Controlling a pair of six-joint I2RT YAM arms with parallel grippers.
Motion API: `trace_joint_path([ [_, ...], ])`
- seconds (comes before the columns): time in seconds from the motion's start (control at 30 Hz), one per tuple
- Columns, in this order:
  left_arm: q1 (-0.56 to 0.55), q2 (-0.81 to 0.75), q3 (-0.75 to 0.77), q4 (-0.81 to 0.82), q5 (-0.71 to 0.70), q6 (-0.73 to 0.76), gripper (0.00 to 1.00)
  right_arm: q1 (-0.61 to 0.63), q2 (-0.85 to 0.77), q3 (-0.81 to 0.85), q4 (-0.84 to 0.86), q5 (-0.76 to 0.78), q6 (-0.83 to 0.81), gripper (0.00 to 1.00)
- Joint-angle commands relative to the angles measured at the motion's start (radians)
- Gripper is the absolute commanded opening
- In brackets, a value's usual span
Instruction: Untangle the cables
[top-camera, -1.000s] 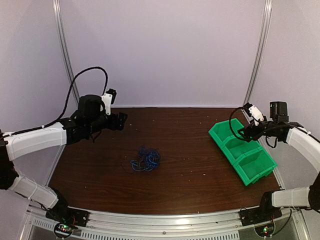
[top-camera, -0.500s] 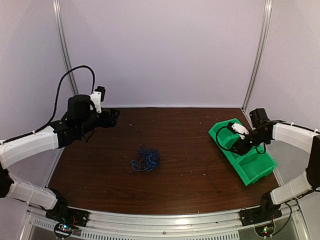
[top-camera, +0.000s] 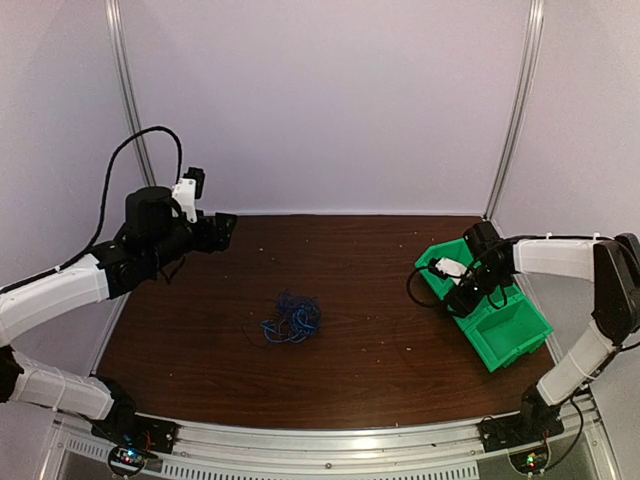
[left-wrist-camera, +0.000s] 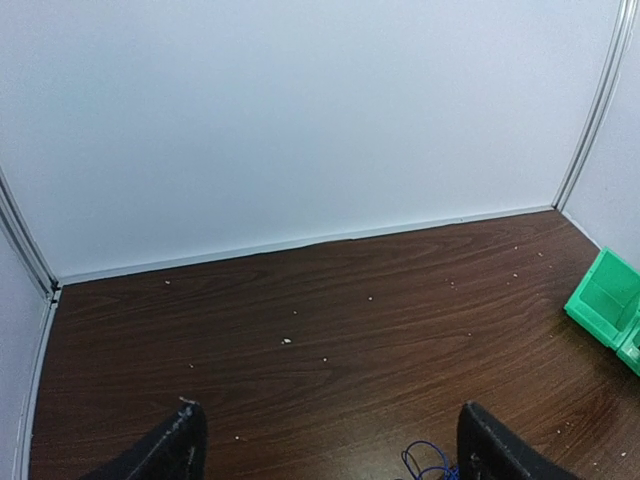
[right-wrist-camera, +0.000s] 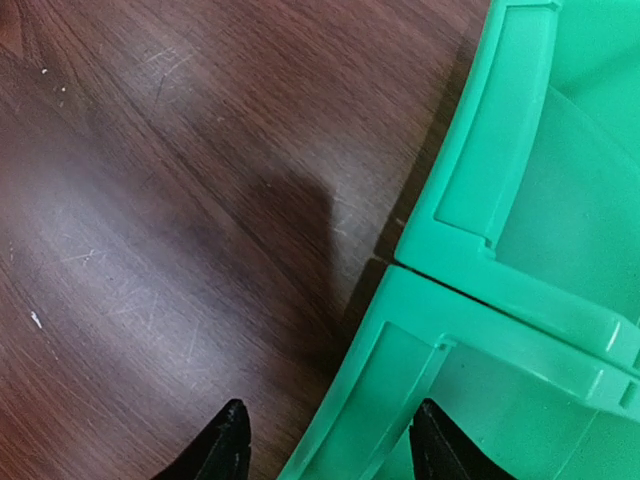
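The cables (top-camera: 292, 319) lie as a small tangled heap of thin blue wires with some dark strands on the brown table, left of centre. A blue loop of them (left-wrist-camera: 425, 462) shows at the bottom edge of the left wrist view. My left gripper (top-camera: 222, 229) is open and empty, held above the far left of the table, well apart from the heap. My right gripper (top-camera: 452, 292) is open and empty, pointing down at the front wall of the green bins (top-camera: 485, 315); its jaws straddle a bin's rim (right-wrist-camera: 420, 330).
Three joined green bins (right-wrist-camera: 560, 200) stand in a slanted row at the right side of the table. A corner of one bin (left-wrist-camera: 605, 300) shows at the right of the left wrist view. White walls and metal posts enclose the table (top-camera: 380, 260).
My right arm has swung left and down from beside the bins to over their front wall. My left arm has drawn back to the left and a little up. The cables have not moved.
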Motion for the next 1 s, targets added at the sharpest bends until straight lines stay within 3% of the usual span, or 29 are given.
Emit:
trace_joint_path([
  [0.0, 0.0, -0.011, -0.006, 0.024, 0.022, 0.008, 0.88, 0.043, 0.035, 0.048, -0.018, 0.057, 0.009, 0.52],
  [0.4, 0.0, -0.006, -0.007, 0.027, 0.021, 0.016, 0.88, 0.158, 0.121, 0.129, -0.021, 0.068, -0.048, 0.28],
  [0.8, 0.0, 0.034, -0.008, 0.022, 0.02, 0.022, 0.88, 0.249, 0.343, 0.417, -0.045, 0.087, -0.063, 0.24],
  [0.97, 0.0, 0.059, -0.005, 0.022, 0.038, 0.026, 0.88, 0.253, 0.324, 0.48, -0.083, 0.051, -0.043, 0.28],
])
